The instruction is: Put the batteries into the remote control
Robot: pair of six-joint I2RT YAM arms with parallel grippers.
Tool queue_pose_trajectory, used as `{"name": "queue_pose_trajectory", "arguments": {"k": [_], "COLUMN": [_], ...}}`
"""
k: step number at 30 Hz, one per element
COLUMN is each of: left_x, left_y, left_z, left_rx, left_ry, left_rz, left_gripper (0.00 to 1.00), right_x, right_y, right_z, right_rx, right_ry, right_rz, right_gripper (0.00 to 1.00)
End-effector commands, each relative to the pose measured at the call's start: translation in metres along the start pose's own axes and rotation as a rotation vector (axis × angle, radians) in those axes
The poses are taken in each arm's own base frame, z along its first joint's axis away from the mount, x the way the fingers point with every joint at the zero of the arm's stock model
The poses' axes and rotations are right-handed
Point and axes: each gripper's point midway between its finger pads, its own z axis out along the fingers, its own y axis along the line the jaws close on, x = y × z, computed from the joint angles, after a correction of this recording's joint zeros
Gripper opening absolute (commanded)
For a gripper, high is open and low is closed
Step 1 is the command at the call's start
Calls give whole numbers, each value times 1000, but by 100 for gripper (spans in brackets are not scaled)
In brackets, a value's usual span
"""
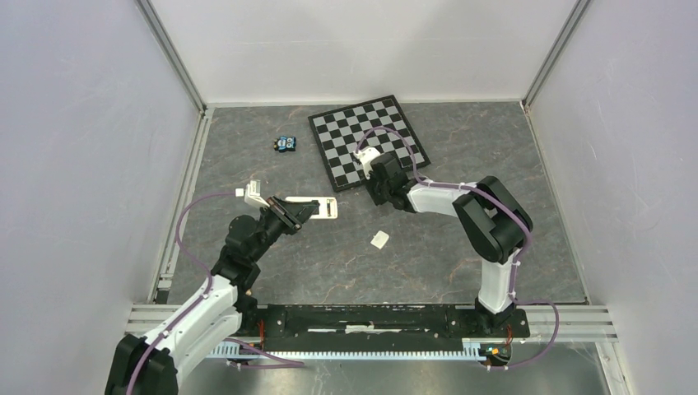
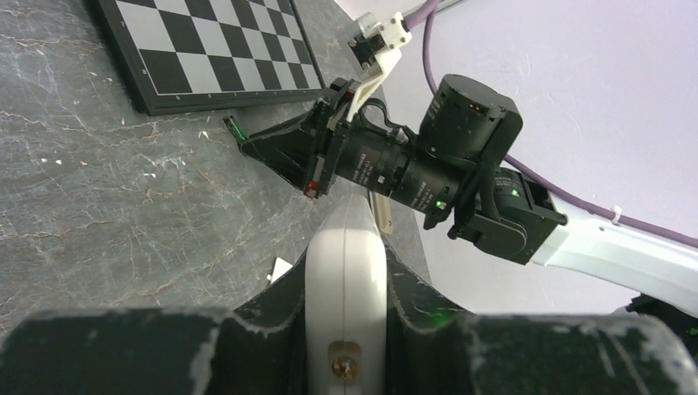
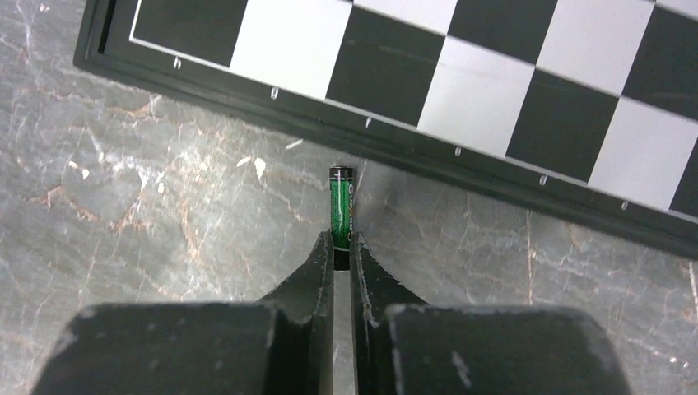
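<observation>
My left gripper (image 1: pixel 298 213) is shut on the white remote control (image 1: pixel 317 203) and holds it level above the table, with its recessed back upward. In the left wrist view the remote (image 2: pixel 346 317) shows edge-on between the jaws of that gripper (image 2: pixel 346 259). My right gripper (image 1: pixel 372 196) is shut on one battery (image 3: pixel 341 202), green with a dark end, which sticks out past the fingertips (image 3: pixel 325 247). It hangs low by the near edge of the chessboard (image 1: pixel 370 140). The battery also shows in the left wrist view (image 2: pixel 233 125). The second battery already lies in the remote's open back.
A small white piece (image 1: pixel 379 239) lies on the table between the two arms. A small blue and black object (image 1: pixel 286 144) sits left of the chessboard. White walls close the table in on three sides.
</observation>
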Motion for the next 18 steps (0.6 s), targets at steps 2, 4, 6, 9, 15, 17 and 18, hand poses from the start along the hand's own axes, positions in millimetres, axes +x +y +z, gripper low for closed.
{"name": "queue_pose_trajectory", "arguments": {"k": [2,4,6,9,15,17,18], "left_x": [-8,-4,-1,3,8,8,8], "left_y": [0,7,15,24,35,37,35], "left_z": [4,5,7,8,10,9,9], "left_rx": [18,1,-20,-41,-58,-58,-48], "left_ry": [-43,-34,-29,-22,-22,-26,-29], "left_rz": [24,20,18,17,22,22,21], "left_gripper": [2,2,2,2,2,2,2], "right_x": [-8,-11,-14,-22,-46,-54,-56], "right_y": [13,23,35,51,84,99,105], "right_z": [-30,-46,-64,-92,-140,-153,-157], "right_rx": [-67,-124,-184,-279,-441,-496,-515], "right_ry": [-34,-49,-68,-109,-214,-244,-252], "right_rz": [107,159,228,323,529,585,608], "right_gripper": [4,3,3,3,1,2,2]}}
